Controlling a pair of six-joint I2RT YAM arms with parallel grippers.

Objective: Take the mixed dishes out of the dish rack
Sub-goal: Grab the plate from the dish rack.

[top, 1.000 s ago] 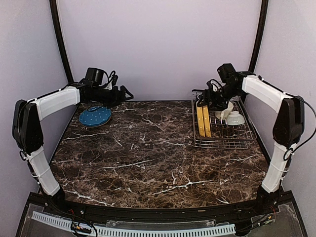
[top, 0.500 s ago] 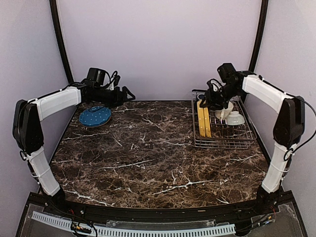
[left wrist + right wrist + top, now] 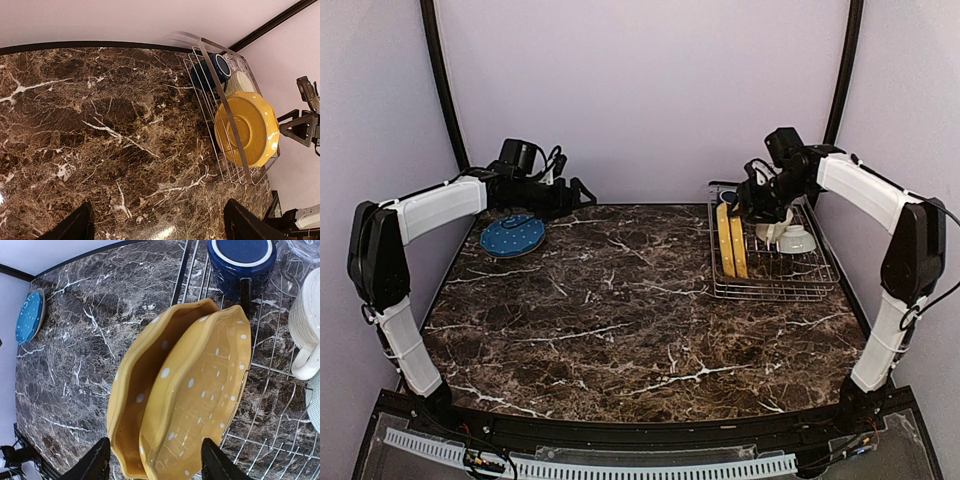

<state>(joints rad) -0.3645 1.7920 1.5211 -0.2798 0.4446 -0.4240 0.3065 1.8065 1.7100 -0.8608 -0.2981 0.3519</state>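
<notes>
R gripper (image 3: 156, 455) shifting over 2 yellow dotted plates (image 3: 185, 390), jaws apart, empty; L gripper (image 3: 157, 220) wide, empty. 1 blue dotted plate (image 3: 513, 236) out, rest pending.

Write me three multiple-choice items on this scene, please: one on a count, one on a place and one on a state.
1. How many yellow plates stand in the dish rack?
A. One
B. Four
C. Two

2. Where is the blue dotted plate?
A. Flat on the table, at the far left
B. Upright in the rack
C. Held in a gripper

3. How is the left gripper?
A. Shut on a plate
B. Open, holding nothing
C. Shut, holding nothing

Answers: 1 C, the right wrist view shows two on edge, side by side; 2 A, the top view shows it lying apart from the rack; 3 B, its jaws stand wide apart over bare table.
</notes>
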